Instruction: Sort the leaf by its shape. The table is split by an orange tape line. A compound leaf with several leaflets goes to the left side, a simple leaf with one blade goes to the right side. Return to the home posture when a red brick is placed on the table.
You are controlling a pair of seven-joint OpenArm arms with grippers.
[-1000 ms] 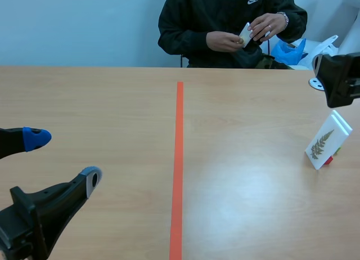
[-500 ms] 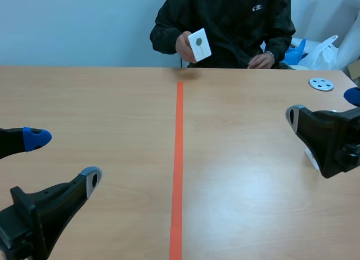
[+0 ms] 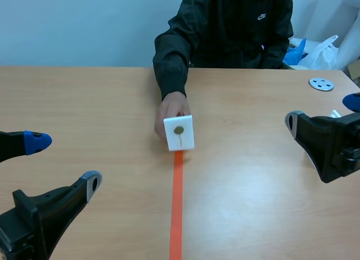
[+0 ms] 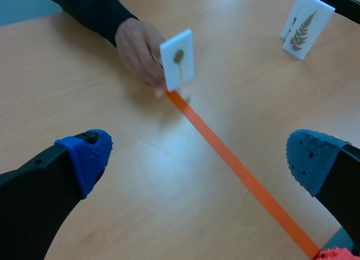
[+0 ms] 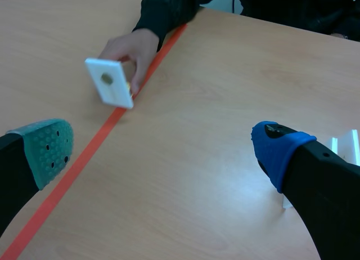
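One flat white card (image 3: pixel 179 133), round leaf (image 3: pixel 179 130) | left hand (image 4: pixel 199 158) spread | right hand (image 5: pixel 163 152) spread

At centre frame, a white card (image 3: pixel 179 137) bears a brown leaf (image 3: pixel 179 130); an orange tape line (image 3: pixel 178 209) crosses the pale wood-grain table (image 3: pixel 84 102) (the person's sleeve (image 3: pixel 171 63) is black).

black arms (image 3: pixel 34 215), blue and grey-green dotted pads (image 4: pixel 90 153).

bright, even overhead light (soft glare on the table (image 3: pixel 247 181)), faint shadows.
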